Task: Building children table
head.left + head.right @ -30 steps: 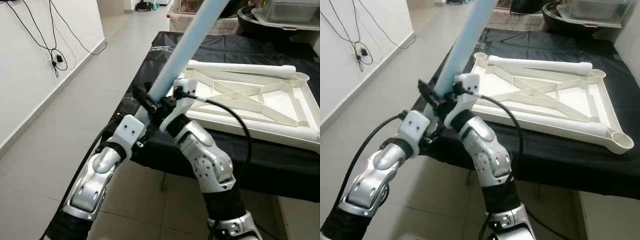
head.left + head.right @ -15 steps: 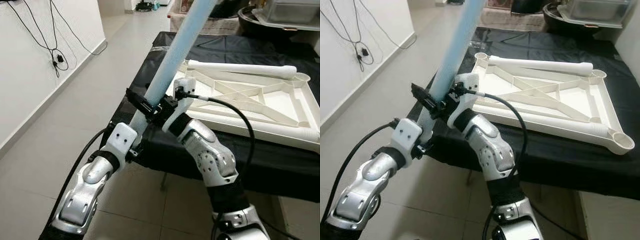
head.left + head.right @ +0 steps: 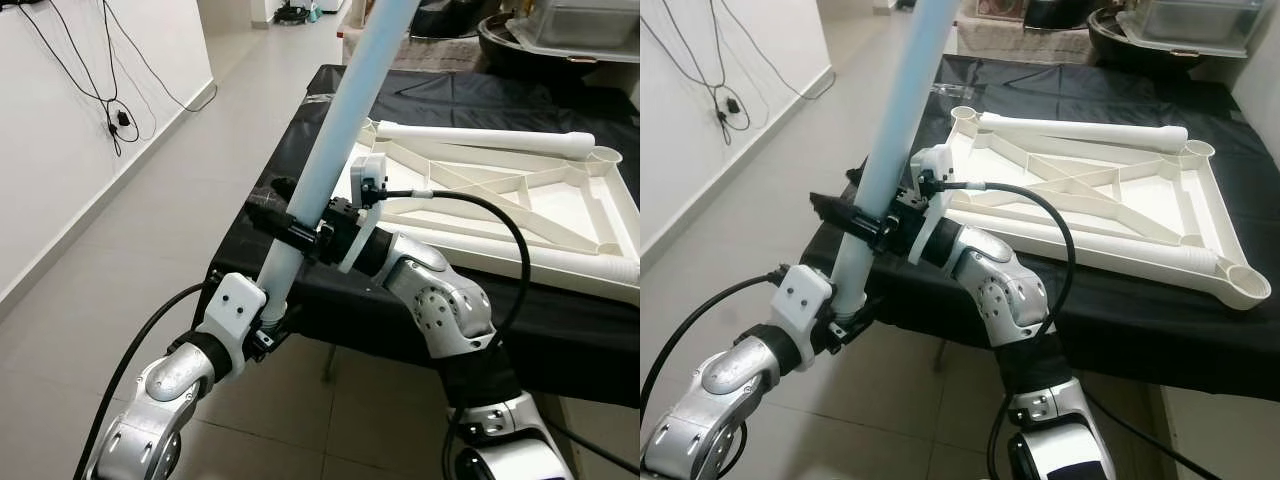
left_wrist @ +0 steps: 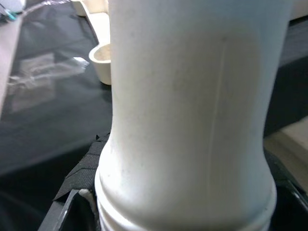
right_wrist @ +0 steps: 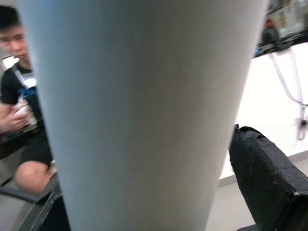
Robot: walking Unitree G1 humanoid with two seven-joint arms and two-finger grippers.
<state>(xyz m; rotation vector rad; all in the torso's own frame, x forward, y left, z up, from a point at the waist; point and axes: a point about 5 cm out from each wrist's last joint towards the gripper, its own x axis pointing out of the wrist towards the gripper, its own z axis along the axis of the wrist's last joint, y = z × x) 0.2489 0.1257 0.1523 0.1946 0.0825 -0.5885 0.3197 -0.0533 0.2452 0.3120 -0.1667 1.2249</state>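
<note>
Grippers clamp one long pale-blue table leg [image 3: 330, 150], tilted steeply up off the near-left table corner: the left gripper [image 3: 268, 318] is closed round its ridged lower end, the right gripper [image 3: 300, 232] closed round it just above. Beyond, the white tabletop frame [image 3: 1160, 205] lies upside down on the black-covered table [image 3: 1110, 300], another leg [image 3: 1080, 128] resting along its far edge.

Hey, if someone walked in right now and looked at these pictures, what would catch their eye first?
Probably the long pale blue table leg, held steeply tilted off the near corner of the black-covered table. The left claw grips it near its lower end and the right claw clamps it a little higher up. Next, the white table frame lying upside down on the black cover, with other legs lying on it.
</note>
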